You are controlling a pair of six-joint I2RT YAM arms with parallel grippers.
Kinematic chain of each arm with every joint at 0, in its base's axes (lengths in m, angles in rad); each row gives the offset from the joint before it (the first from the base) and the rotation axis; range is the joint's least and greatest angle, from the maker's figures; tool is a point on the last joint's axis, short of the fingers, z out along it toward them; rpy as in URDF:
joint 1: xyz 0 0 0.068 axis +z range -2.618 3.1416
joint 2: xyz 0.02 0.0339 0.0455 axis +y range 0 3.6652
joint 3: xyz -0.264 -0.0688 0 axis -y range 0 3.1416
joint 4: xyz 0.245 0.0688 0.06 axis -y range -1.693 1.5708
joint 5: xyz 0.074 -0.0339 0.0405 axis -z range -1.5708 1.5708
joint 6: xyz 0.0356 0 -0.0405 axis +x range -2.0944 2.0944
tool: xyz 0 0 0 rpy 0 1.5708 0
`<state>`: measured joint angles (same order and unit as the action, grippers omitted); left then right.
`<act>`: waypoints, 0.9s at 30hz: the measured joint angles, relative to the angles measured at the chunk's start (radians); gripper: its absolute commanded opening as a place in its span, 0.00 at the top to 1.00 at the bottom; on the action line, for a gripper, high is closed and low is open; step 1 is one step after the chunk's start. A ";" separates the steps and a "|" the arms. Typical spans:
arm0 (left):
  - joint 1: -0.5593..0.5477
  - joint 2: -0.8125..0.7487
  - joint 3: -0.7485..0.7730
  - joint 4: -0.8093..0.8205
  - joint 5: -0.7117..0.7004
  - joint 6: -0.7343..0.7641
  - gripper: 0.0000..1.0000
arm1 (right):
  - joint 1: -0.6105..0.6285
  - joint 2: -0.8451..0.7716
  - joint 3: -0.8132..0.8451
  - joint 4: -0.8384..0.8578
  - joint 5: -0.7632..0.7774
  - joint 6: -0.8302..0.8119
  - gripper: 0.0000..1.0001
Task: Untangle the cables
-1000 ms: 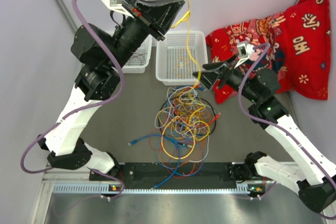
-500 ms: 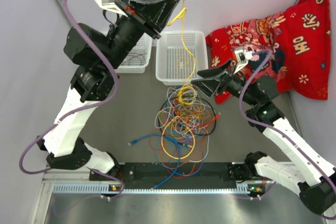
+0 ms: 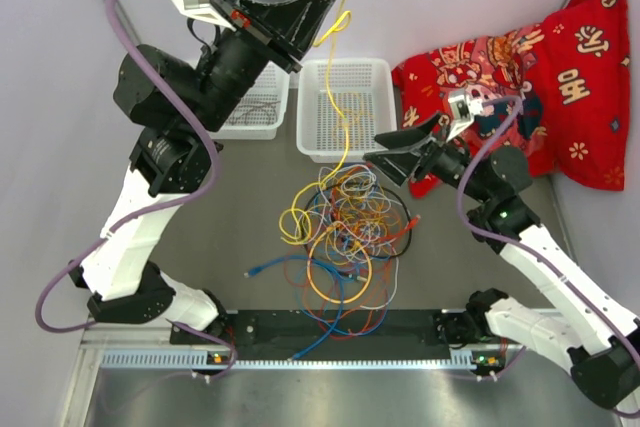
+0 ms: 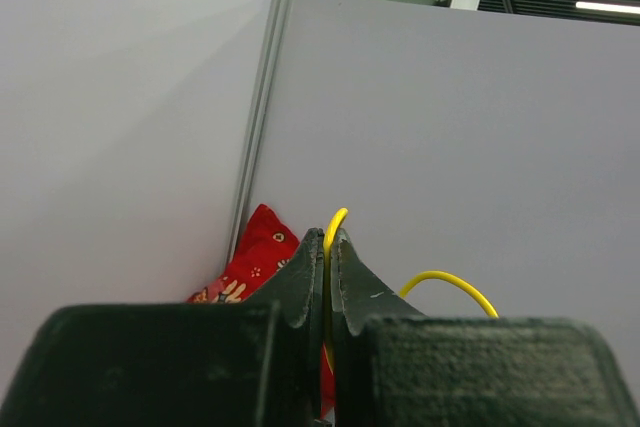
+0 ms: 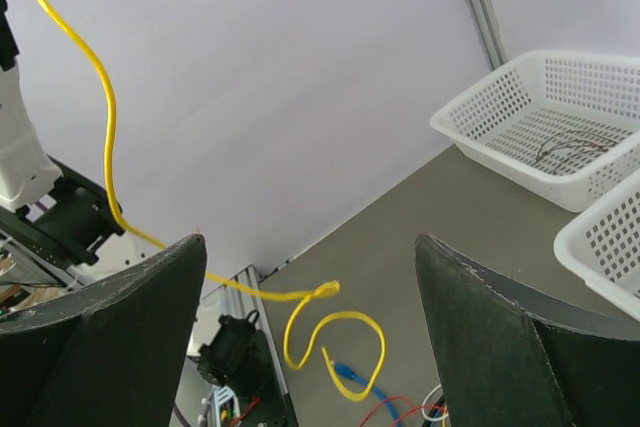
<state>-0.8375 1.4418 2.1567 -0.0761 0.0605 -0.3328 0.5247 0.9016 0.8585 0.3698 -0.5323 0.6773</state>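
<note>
Landmark: the white basket [image 3: 306,117] at the middle of the table [image 3: 250,197] is taken as reference for every place below.

Left gripper: the left gripper [image 3: 322,9] is raised high, above and just left of the basket, its jaws pressed together on the yellow cable [image 3: 346,107].

Why held so: by the look of it, the height is used to draw this one strand up and out of the heap.

Yellow cable: it is seen hanging from the grip, crossing over the basket and ending in loose loops at the near left of the basket's front edge.

Tangle: the tangle of cables [image 3: 345,227] is left lying on the table just in front of the basket, the colours heavily interlaced.

Right gripper: the right gripper [image 3: 388,147] is held at the basket's front right corner, above the tangle, jaws wide apart and nothing between them.

Why placed so: probably readied to pin or catch the heap while the strand is lifted.

Left wrist view: the yellow cable [image 4: 333,219] is shown nipped between the closed left gripper [image 4: 328,247], a detail too small from above.

Right wrist view: the right gripper [image 5: 305,247] is shown empty, with the yellow cable [image 5: 108,147] hanging free and a blue plug [image 5: 345,375] below.

Top view only: the whole heap and both arms are shown together.
</note>
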 measured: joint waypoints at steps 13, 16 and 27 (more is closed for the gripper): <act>0.000 0.001 0.000 -0.007 0.003 -0.006 1.00 | 0.064 0.058 0.087 0.012 -0.018 -0.004 0.15; 0.000 0.001 0.000 -0.008 0.003 -0.006 1.00 | 0.064 0.053 0.087 0.008 -0.017 -0.005 0.15; 0.000 -0.003 0.000 -0.008 -0.002 0.006 1.00 | 0.064 -0.011 0.086 -0.026 0.048 -0.038 0.16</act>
<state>-0.8375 1.4387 2.1563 -0.0837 0.0582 -0.3271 0.5892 0.8906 0.9443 0.3443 -0.4839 0.6395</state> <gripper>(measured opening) 0.024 0.846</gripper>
